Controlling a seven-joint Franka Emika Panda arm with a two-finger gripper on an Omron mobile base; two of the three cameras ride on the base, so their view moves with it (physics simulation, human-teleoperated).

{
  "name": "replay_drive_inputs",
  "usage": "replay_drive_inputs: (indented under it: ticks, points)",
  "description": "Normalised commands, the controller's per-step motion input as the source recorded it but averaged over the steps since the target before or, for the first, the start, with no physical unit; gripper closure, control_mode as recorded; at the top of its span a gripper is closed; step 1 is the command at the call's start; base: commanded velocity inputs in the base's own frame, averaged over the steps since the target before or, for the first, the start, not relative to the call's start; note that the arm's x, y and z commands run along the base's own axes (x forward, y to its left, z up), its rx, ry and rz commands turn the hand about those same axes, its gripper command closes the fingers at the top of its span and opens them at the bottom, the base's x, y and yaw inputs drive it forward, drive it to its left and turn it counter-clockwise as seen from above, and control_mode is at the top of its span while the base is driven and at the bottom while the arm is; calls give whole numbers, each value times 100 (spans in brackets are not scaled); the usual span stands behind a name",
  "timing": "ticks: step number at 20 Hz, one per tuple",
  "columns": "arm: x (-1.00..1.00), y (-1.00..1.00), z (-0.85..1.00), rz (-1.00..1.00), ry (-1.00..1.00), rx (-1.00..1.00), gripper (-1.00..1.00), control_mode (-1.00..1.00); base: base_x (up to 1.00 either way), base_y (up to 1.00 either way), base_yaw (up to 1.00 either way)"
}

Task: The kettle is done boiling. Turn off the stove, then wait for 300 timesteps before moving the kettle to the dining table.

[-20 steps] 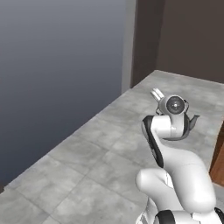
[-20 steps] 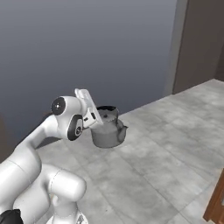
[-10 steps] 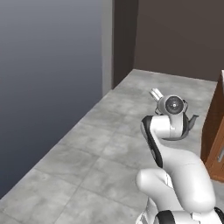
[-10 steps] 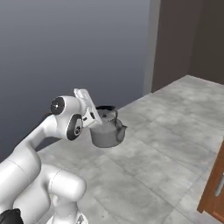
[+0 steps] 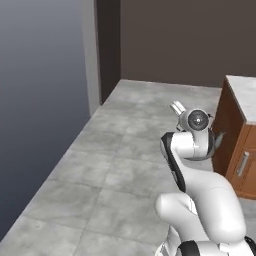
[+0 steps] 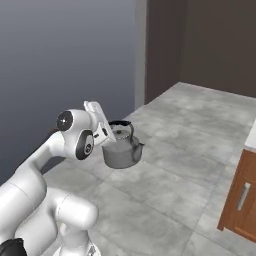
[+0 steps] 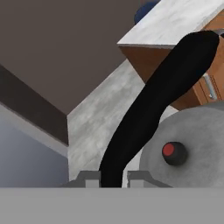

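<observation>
My pincer [image 7: 113,177] was clamped on the black arched handle [image 7: 157,103] of the kettle [image 6: 121,147], and I carried it in the air above the grey tiled floor [image 6: 185,150], clear of any surface. Ahead of me stood a wooden cabinet [image 5: 235,145] with a pale marble worktop [image 7: 183,22]; the kettle hung near it, apart from it.
</observation>
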Motion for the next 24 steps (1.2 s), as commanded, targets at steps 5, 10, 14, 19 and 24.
replay_drive_inputs:
  ticks: [5, 10, 14, 19, 24]
  points:
    - [0, 0, 0, 0, 0, 0, 100, 100, 40, 46, -37]
    - [0, 0, 0, 0, 0, 0, 100, 100, 43, 45, -36]
    - [0, 0, 0, 0, 0, 0, 100, 100, 44, 44, -35]
    - [0, 0, 0, 0, 0, 0, 100, 100, 45, 45, -34]
    - [0, 0, 0, 0, 0, 0, 100, 100, 51, 47, -33]
